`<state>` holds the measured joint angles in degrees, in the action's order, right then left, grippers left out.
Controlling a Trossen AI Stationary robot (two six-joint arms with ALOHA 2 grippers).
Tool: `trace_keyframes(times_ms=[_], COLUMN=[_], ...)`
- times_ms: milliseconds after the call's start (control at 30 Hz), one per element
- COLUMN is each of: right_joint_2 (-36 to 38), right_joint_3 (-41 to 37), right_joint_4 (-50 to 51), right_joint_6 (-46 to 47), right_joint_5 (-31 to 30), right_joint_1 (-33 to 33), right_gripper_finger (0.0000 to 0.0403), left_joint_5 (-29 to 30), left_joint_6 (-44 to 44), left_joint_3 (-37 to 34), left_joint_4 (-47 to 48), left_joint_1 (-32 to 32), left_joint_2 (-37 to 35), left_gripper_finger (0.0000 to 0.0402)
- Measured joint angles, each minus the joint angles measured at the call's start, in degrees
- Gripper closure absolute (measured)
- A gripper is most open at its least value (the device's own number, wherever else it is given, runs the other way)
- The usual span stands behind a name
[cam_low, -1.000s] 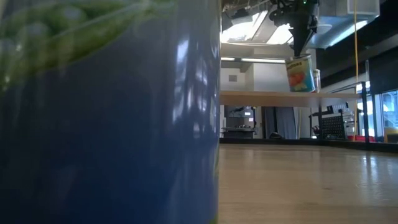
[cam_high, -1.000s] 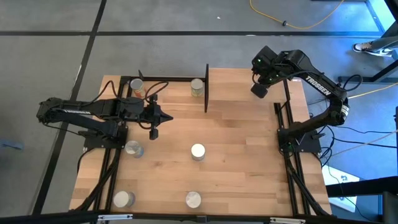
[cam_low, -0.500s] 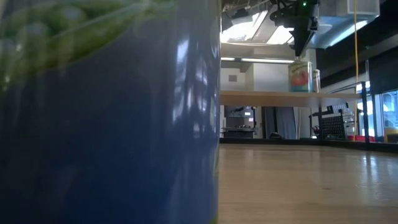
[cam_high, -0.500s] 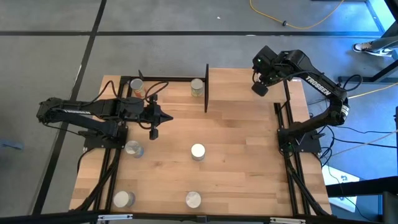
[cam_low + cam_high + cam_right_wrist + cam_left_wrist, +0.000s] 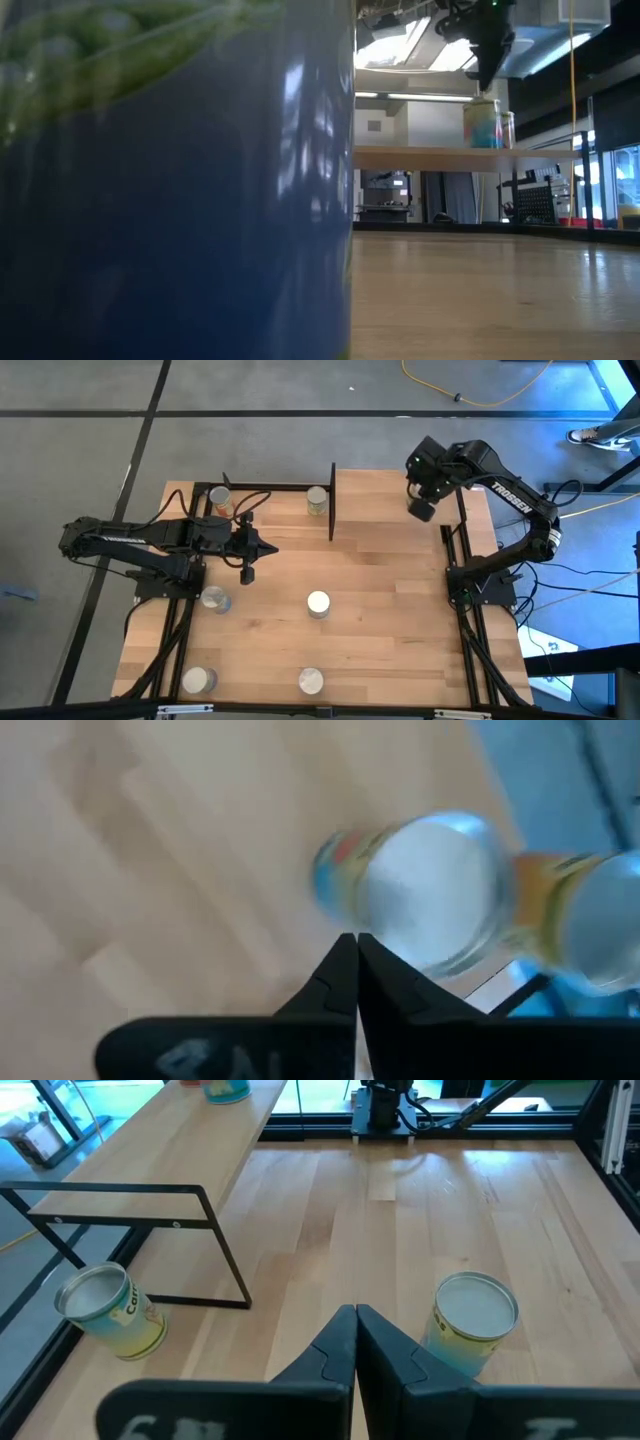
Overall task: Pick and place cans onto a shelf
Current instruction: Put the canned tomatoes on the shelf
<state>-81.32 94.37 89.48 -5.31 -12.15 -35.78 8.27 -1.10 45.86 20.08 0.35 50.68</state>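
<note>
On the shelf (image 5: pixel 470 154), a can (image 5: pixel 482 124) stands under closed right fingers (image 5: pixel 487 78).

Blue-labelled can (image 5: pixel 483 123) stands upright on shelf (image 5: pixel 450 156).

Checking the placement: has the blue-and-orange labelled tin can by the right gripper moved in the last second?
Yes. The tin can hung tilted above the light-wood shelf board; it now stands upright on it.

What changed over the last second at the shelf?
The right end effector set the small blue-labelled tin can upright on the raised light-wood shelf, let go and shut. The left end effector stayed shut above the table; the other cans did not move.
</note>
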Motion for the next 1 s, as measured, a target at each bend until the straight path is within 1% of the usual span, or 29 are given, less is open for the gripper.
trace_keyframes(times_ms=[133, 233, 300, 400, 567, 667, 833, 1000], right_joint_2=[0.5, 0.7, 0.5, 0.6, 0.6, 0.6, 0.6, 0.6], right_joint_3=[-1.8, -5.7, -9.2, -14.6, -20.0, -21.0, -20.2, -20.2], right_joint_4=[0.5, 0.5, 0.5, -1.0, -6.0, -8.8, -11.4, -14.2], right_joint_6=[0.3, 1.3, 1.9, 2.1, 1.0, 0.2, -0.2, -1.6], right_joint_5=[1.9, 2.2, 0.5, -4.2, -4.7, -4.9, -8.8, -9.3], right_joint_1=[0.0, 0.0, 0.0, 0.0, 0.0, 0.0, 0.0, 0.0], right_gripper_finger=[0.04, 0.04, 0.0401, 0.0401, 0.0401, 0.0402, 0.0402, 0.0402], left_joint_5=[0.0, 0.0, 0.0, 0.0, 0.0, 0.0, 0.0, 0.0], left_joint_6=[0.0, 0.0, 0.0, 0.0, 0.0, 0.0, 0.0, 0.0], left_joint_3=[0.0, 0.0, 0.0, 0.0, 0.0, 0.0, 0.0, 0.0], left_joint_4=[0.0, 0.0, 0.0, 0.0, 0.0, 0.0, 0.0, 0.0], left_joint_1=[0.0, 0.0, 0.0, 0.0, 0.0, 0.0, 0.0, 0.0], left_joint_2=[0.0, 0.0, 0.0, 0.0, 0.0, 0.0, 0.0, 0.0], left_gripper_finger=[0.0401, 0.0401, 0.0401, 0.0401, 0.0401, 0.0401, 0.0401, 0.0401])
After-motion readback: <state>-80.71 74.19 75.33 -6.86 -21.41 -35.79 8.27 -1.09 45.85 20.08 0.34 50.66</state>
